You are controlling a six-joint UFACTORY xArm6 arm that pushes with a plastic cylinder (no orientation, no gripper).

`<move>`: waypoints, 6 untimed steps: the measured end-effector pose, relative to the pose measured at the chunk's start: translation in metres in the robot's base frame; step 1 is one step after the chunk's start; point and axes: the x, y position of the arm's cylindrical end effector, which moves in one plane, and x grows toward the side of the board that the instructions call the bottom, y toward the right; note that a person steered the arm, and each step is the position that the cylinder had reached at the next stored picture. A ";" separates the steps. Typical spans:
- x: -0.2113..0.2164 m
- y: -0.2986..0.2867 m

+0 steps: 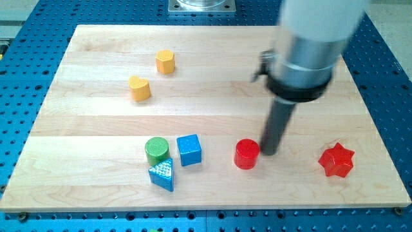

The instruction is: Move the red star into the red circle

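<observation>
The red star (pixel 337 160) lies near the view's lower right on the wooden board (pixel 212 64). The red circle (pixel 246 154) stands left of it, at the lower middle. My tip (pixel 270 153) is down on the board just to the right of the red circle, close to or touching its side. The red star is well to the right of the tip, apart from it.
A green cylinder (pixel 156 150), a blue cube (pixel 189 149) and a blue triangle (pixel 162 174) cluster at the lower left of centre. A yellow heart (pixel 139 88) and a yellow hexagon (pixel 165 61) lie at the upper left. The arm's grey body (pixel 309 45) looms at the upper right.
</observation>
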 end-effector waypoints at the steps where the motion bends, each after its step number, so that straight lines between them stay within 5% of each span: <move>1: -0.002 -0.002; 3: -0.023 0.227; 4: 0.012 0.216; 6: 0.043 -0.055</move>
